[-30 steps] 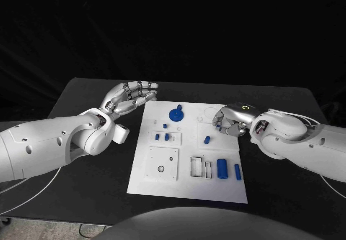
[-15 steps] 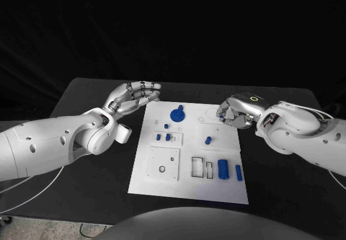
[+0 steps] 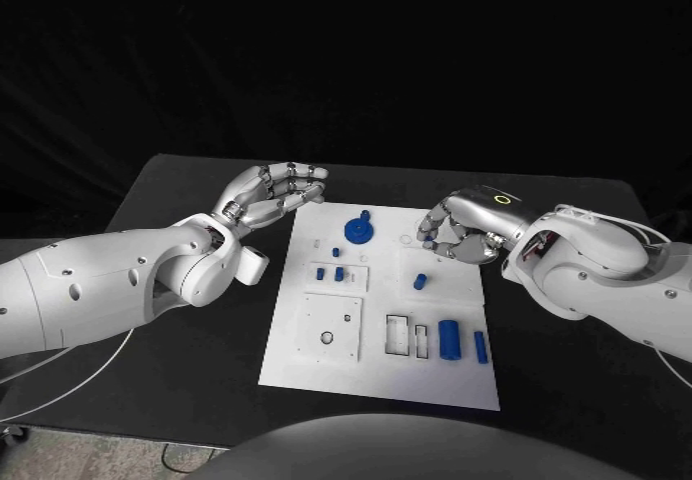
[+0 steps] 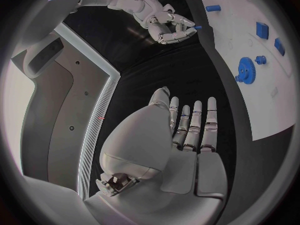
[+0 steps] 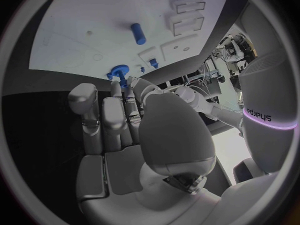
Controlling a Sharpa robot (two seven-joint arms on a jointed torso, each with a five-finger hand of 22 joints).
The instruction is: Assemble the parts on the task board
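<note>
On the near part of the white task board (image 3: 378, 368), two blue cylinders (image 3: 449, 340) are seen lying side by side, just right of two rectangular cut-outs (image 3: 405, 334). A square white plate (image 3: 329, 326) is placed to the left of these. Further up, two small blue pegs (image 3: 329, 272) are standing in the board on the left side, and one blue peg (image 3: 420, 281) is standing alone more to the right. At the far part, a blue gear (image 3: 355, 231) is lying flat on the board.

The right hand (image 3: 464, 233) is held over the board's far right corner, with its fingers curled in toward the palm; whether a part is pinched in them cannot be told. The left hand (image 3: 273, 197) is kept above the black table (image 3: 173, 180), just beside the board's far left corner, with fingers apart and slightly bent, and nothing is held in it.
</note>
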